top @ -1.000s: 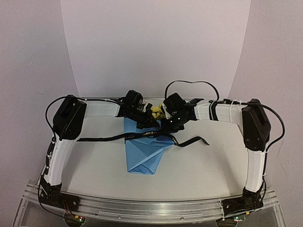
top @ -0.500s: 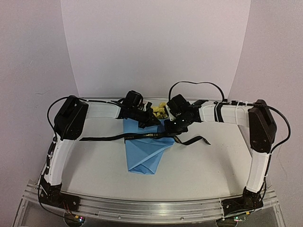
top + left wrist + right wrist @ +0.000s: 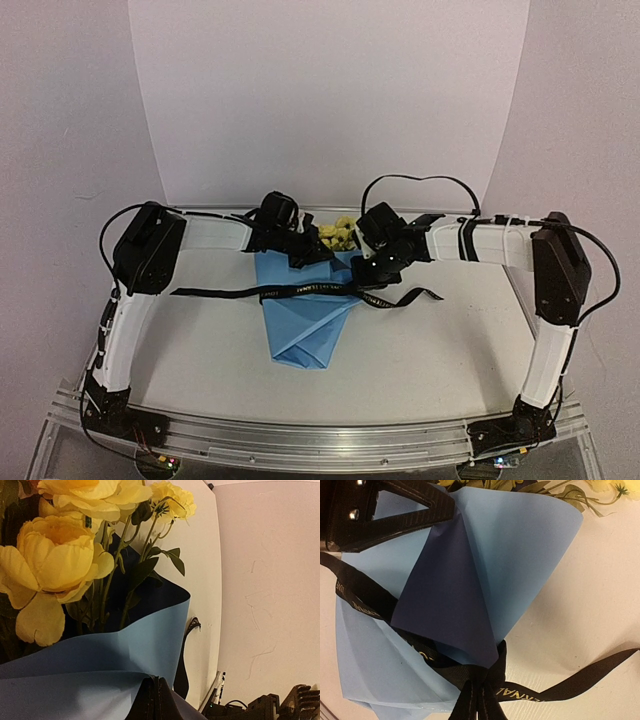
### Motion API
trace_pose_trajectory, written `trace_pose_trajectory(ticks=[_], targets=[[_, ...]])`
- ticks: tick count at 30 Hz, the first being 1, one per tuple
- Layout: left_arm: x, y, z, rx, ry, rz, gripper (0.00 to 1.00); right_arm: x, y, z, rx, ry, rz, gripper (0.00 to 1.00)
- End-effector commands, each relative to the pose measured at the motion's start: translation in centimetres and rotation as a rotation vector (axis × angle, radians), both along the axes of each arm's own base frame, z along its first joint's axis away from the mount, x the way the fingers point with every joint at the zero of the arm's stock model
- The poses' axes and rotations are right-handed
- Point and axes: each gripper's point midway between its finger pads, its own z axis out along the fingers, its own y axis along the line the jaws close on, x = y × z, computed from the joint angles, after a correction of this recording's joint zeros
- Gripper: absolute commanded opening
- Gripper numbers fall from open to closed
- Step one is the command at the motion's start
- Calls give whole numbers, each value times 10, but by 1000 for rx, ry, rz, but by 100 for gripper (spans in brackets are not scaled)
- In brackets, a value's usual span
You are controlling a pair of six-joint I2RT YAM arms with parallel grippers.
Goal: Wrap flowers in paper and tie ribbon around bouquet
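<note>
Left jaws tight on paper, right jaws tight on ribbon — flowers just beyond

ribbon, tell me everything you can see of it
The ribbon is a long, narrow black woven band with pale gold lettering. It lies flat across the table, crossing the blue paper cone, loose tails trailing left and right. The right gripper is shut on it at the cone's right edge, bunching it there.

A white table stands before a curved white backdrop and pale lilac walls.
</note>
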Motion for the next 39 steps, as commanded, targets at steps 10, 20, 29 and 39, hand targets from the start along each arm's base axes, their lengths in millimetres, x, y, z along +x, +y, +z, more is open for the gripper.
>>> trace_pose_trajectory(ticks=[10,20,29,39], targets=[[20,7,36,-17,-86,61,0,4,-10,27,7,-79,-81,16],[20,11,52,-10,-135,69,20,7,-40,55,36,-142,-217,51],[22,35,82,22,-225,128,60,-13,-63,40,166,-76,-335,62],[-1,158,78,124,-184,381,69,-26,-74,-5,433,73,-617,75]])
